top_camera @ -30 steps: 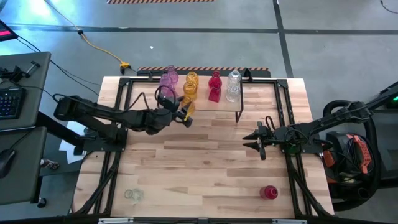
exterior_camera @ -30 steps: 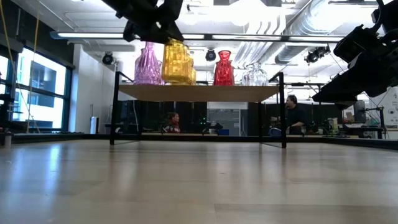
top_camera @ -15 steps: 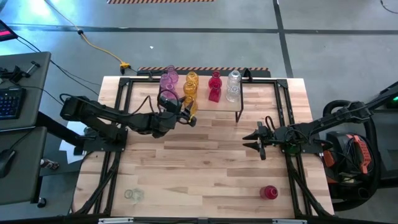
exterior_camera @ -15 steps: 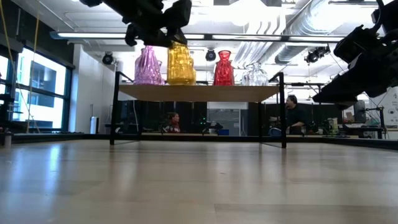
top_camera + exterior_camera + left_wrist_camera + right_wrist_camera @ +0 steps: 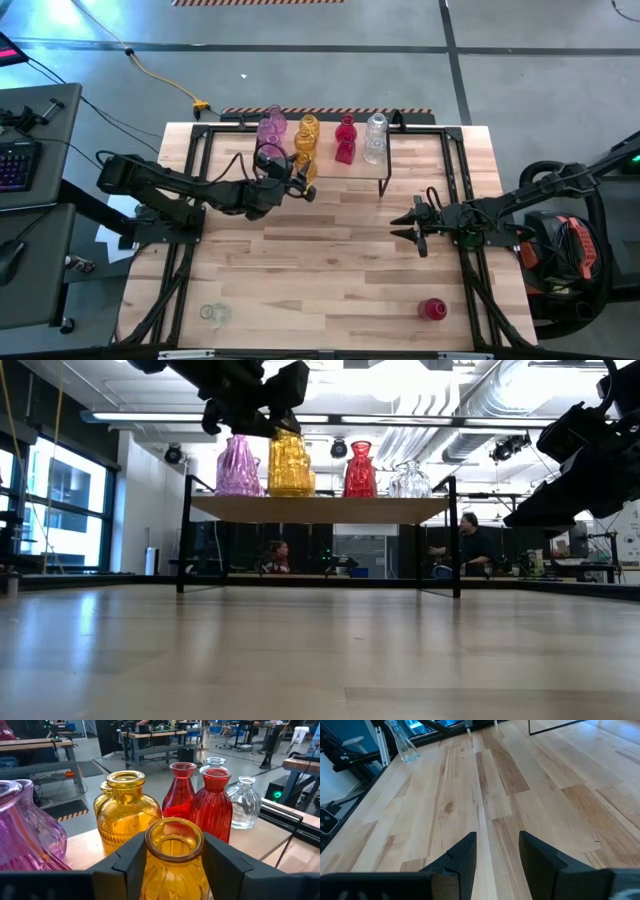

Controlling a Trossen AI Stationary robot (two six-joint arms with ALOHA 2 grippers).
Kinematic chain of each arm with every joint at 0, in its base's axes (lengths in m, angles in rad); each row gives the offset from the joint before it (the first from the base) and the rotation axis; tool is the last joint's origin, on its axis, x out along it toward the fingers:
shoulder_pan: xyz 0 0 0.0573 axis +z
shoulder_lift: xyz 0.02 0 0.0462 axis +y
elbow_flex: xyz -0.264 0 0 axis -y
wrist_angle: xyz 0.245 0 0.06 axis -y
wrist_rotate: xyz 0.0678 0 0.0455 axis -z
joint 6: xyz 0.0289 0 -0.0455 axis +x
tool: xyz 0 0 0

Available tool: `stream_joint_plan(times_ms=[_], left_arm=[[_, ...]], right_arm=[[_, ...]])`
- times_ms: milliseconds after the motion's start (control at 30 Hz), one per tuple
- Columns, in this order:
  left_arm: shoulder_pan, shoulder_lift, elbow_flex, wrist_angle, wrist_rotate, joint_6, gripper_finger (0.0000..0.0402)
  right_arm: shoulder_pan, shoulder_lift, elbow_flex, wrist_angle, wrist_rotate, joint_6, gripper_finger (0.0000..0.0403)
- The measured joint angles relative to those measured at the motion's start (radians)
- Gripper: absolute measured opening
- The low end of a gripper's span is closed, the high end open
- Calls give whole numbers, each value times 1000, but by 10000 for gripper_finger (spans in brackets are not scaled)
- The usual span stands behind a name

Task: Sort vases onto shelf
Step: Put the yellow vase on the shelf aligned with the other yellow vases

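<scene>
The shelf (image 5: 320, 510) stands at the table's far middle. On it stand pink vases (image 5: 238, 468), two yellow vases (image 5: 127, 815), two red vases (image 5: 210, 805) and clear vases (image 5: 243, 809). My left gripper (image 5: 175, 855) reaches in level from the table's left, opening around another yellow vase (image 5: 303, 168) at the shelf's near edge, beside the pink ones. My right gripper (image 5: 400, 226) hovers open over the table's right middle, with nothing between its fingers (image 5: 460, 857). My left gripper has the yellow vase's neck (image 5: 156, 860), just under the rim, between its two fingers. The fingers (image 5: 127, 862) come in level from the table's left and near side. The vase stands upright with its base (image 5: 291, 491) on the shelf board.
A red vase (image 5: 432, 309) stands on the table near the front right, a clear vase (image 5: 213, 313) near the front left. The shelf's black wire legs (image 5: 455, 540) rise from the table. Black frame rails run along both table sides. People sit in the room behind.
My left gripper has carried the yellow vase toward the table's right and a little down, over the shelf's near edge. The vase now stands upright on the board beside the pink vase. For the last half second it has kept still.
</scene>
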State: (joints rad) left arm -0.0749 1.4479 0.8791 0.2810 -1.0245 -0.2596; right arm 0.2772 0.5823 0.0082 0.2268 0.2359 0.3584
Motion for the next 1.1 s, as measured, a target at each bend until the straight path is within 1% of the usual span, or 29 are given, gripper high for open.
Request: stream_joint_plan(times_ms=[200,533,667,900,1100], left_arm=[[10,0,0,2,22,7,165],[10,0,0,3,29,-7,169],[14,0,0,3,31,-19,180],[35,1,0,1,65,-19,210],[50,15,1,9,83,-28,219]], right_arm=[[0,0,0,0,0,0,130],[0,0,0,-1,0,0,130],[0,0,0,-1,0,0,130],[0,0,0,-1,0,0,130],[0,0,0,-1,0,0,130]])
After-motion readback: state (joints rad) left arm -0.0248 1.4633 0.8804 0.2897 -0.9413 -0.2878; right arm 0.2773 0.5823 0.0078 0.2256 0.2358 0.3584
